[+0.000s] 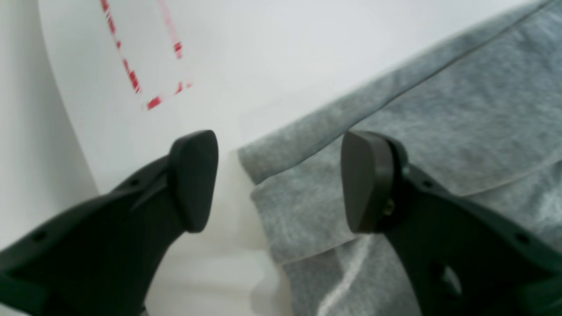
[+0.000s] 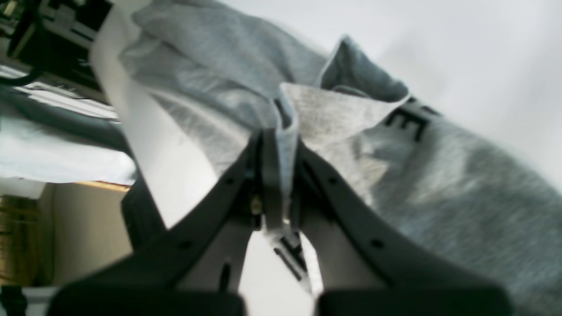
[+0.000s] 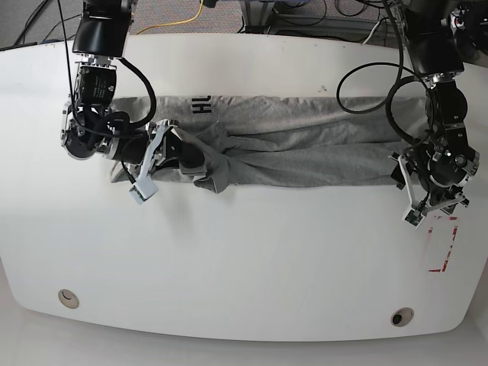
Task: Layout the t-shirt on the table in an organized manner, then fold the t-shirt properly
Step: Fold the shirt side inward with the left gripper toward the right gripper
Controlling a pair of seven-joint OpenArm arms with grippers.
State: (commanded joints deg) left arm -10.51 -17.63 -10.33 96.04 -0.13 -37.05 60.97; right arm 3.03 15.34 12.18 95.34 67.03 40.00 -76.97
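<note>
Your right gripper (image 2: 281,175) pinches a fold of the t-shirt (image 3: 305,145) on the table (image 3: 244,259), while your left gripper (image 1: 279,180) hangs wide apart over its hem.

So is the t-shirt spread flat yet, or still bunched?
Still bunched. The t-shirt lies as a long, creased band across the table, and the right gripper pinches a raised fold.

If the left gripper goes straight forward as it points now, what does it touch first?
Probably the corner hem of the t-shirt, lying between the open left gripper fingers, then the table under it; depth is unclear.
</note>
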